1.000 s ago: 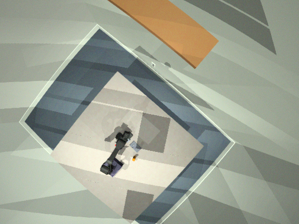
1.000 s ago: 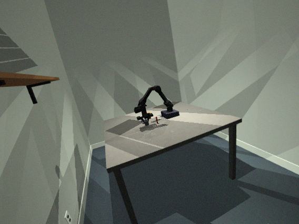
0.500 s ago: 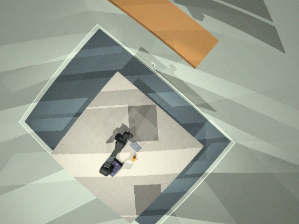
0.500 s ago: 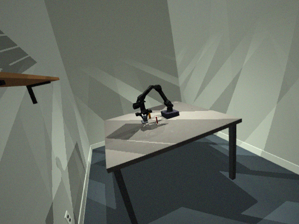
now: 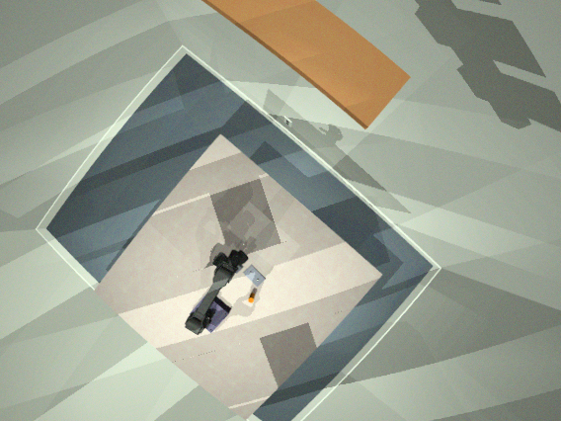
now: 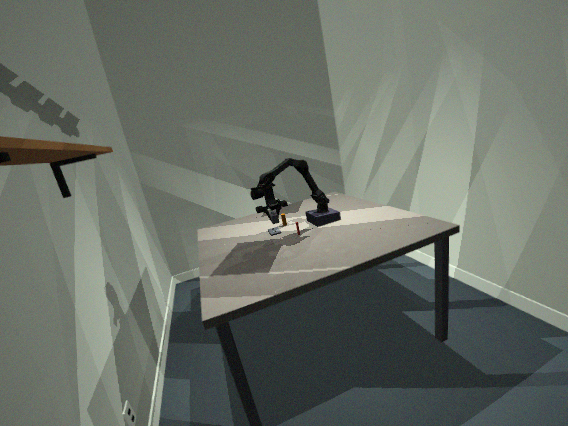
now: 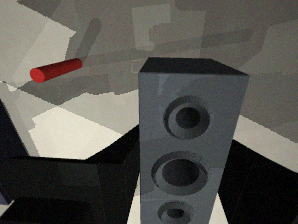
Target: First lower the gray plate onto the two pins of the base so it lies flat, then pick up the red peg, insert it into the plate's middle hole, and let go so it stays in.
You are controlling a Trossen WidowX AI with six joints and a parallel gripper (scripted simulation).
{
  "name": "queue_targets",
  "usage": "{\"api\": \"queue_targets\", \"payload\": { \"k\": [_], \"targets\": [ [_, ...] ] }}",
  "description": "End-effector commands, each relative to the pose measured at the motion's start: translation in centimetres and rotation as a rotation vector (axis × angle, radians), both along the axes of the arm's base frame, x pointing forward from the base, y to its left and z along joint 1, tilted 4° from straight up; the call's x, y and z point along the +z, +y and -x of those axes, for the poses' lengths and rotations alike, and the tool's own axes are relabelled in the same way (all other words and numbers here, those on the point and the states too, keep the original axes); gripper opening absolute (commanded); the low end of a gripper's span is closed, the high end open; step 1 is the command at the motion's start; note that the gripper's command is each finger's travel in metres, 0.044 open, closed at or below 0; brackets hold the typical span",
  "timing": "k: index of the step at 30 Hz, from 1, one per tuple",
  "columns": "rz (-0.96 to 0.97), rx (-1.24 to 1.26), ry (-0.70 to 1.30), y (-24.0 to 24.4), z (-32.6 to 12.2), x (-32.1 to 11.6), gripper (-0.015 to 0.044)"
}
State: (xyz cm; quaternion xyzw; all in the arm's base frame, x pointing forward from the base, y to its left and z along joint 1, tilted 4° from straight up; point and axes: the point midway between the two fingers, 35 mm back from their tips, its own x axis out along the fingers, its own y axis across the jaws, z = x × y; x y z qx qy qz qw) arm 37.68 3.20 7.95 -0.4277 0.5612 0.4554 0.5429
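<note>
My gripper is shut on the gray plate, a block with three round holes in a row. It holds the plate above the table, near the base. The base is a small blue-gray block lying on the table, with two small pins on top in the top view. It is not seen in the wrist view. The red peg stands upright on the table, apart from base and gripper. I cannot make out the peg or the held plate in the top view.
An orange cylinder stands near the base, on the side toward the arm's dark purple mount. The table has patches of light and shadow. An orange-brown shelf is on the wall.
</note>
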Motion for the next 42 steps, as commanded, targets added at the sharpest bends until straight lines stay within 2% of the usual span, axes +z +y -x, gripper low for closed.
{"api": "queue_targets", "payload": {
  "k": [1, 7, 42],
  "targets": [
    [0.000, 0.002, -0.002, -0.2, 0.2, 1.5, 0.0000],
    [0.001, 0.003, -0.002, -0.4, 0.3, 1.9, 0.0000],
    [0.014, 0.012, 0.003, -10.1, 2.1, -3.9, 0.0000]
  ]
}}
